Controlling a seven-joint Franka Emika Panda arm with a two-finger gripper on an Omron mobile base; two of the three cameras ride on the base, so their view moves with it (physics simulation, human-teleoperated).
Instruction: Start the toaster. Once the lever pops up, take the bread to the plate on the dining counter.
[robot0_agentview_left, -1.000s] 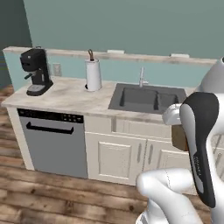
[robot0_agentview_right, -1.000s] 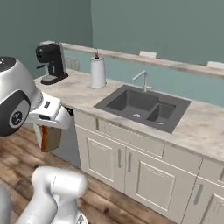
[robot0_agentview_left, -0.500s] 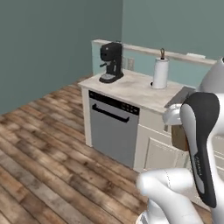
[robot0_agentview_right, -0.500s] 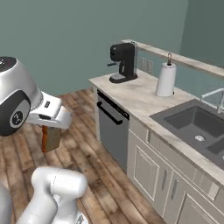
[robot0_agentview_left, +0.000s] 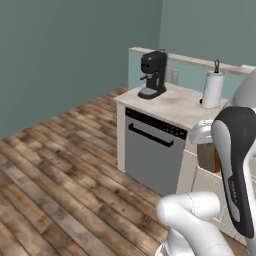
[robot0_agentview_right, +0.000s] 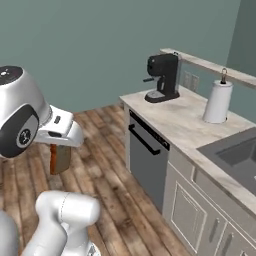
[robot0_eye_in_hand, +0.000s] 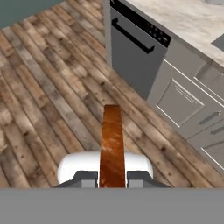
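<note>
The base has swung left, sink sliding off, coffee machine (robot0_agentview_left: 153, 75) centering, and the claw (robot0_eye_in_hand: 112, 177) pinches the bread (robot0_eye_in_hand: 112, 146) edge-on, long axis straight ahead, plate and dining tabletop nowhere visible yet.

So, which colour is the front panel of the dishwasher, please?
The dishwasher front is grey, with a black control strip and dark handle; the left base view shows it best.

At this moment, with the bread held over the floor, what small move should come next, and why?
Probably keep driving with the pincer shut on the bread. The slice hangs over the wood floor beside the dishwasher, and no plate or dining counter is in sight, so there is nowhere to set it down.
</note>
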